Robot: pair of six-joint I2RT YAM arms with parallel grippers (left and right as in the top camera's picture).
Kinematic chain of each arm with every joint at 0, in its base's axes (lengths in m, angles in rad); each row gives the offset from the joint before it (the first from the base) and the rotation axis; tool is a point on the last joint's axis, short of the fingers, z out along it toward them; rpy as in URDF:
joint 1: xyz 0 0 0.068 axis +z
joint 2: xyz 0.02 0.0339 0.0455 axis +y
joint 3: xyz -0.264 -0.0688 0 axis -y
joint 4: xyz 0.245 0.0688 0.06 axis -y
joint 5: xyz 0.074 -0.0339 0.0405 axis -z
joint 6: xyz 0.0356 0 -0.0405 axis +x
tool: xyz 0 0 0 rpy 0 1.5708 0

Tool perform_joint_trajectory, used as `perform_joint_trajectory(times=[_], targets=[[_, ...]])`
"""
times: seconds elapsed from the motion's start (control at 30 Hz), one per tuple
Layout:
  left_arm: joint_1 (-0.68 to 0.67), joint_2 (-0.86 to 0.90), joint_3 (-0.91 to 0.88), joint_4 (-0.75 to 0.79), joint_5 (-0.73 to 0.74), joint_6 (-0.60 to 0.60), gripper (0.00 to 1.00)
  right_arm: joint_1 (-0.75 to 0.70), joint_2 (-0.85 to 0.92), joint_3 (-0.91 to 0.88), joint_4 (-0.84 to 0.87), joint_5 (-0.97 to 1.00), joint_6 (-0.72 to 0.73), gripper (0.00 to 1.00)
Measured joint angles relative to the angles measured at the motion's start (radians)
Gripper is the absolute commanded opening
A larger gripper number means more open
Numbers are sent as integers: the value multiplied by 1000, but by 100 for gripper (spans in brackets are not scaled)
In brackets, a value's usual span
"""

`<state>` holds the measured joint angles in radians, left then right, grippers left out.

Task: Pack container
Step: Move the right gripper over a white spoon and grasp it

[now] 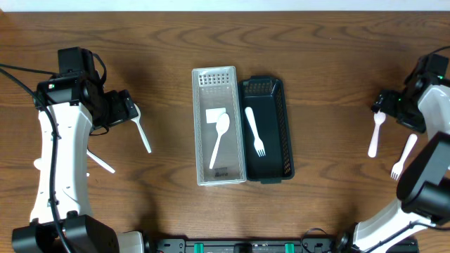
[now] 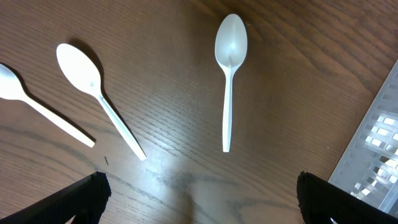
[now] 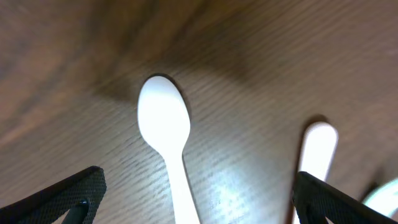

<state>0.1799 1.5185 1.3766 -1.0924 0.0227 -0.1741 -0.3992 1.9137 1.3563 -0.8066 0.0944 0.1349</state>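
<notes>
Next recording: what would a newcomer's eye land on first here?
Two trays sit side by side in the middle: the pale tray holds a white spoon, the dark tray a white fork. Loose spoons lie below the open left gripper, a further spoon below the open right gripper.

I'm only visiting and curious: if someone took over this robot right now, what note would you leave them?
Left hand: open, empty, over three loose spoons on the table.
Right hand: open, empty, over a loose spoon, with a loose fork beside it.
Done: one packed spoon lies in the clear tray, and one packed fork lies in the dark tray.
Left: the loose cutlery on both sides is not yet packed.
</notes>
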Motion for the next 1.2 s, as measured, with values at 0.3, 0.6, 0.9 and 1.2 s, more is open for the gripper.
perform_joint_trajectory(times=[0.3,0.6,0.9,1.2], targets=[[0,0,0,0,0,0,98,0,109,-3,60,-37,-77,99],[0,0,0,0,0,0,98,0,115,-4,87,-62,-124,99],[0,0,0,0,0,0,98,-3,138,6,82,-88,-134,95],[0,0,0,0,0,0,98,-3,144,17,73,-95,-149,52]])
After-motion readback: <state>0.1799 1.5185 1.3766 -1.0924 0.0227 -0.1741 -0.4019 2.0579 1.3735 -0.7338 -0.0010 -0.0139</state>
